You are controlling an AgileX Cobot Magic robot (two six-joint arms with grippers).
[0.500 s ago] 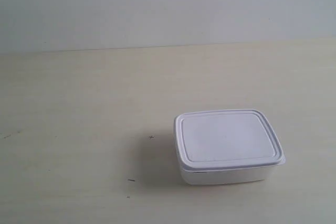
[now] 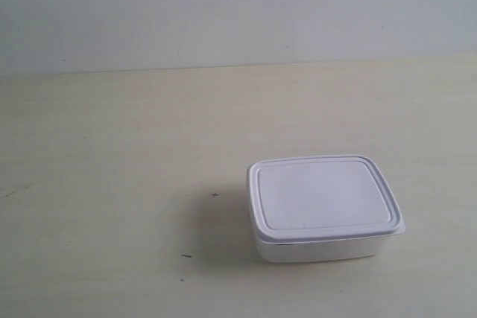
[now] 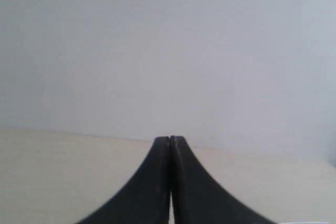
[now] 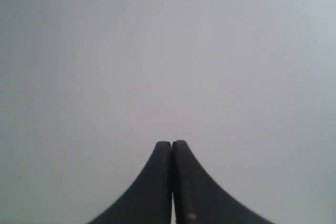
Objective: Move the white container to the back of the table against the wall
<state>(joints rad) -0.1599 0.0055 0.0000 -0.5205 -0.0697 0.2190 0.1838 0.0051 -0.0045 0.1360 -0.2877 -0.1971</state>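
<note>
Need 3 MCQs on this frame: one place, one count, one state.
1. The white container sits: A) on the table, well short of the wall B) touching the wall C) in the air
2. Containers in the exterior view: A) one B) two C) three
3. The left tool and right tool are: A) wide open B) shut, empty C) gripping the container
Key: 1A, bare table lies between it and the wall; 2A, only one shows; 3B, jaws meet in both wrist views, nothing between.
</note>
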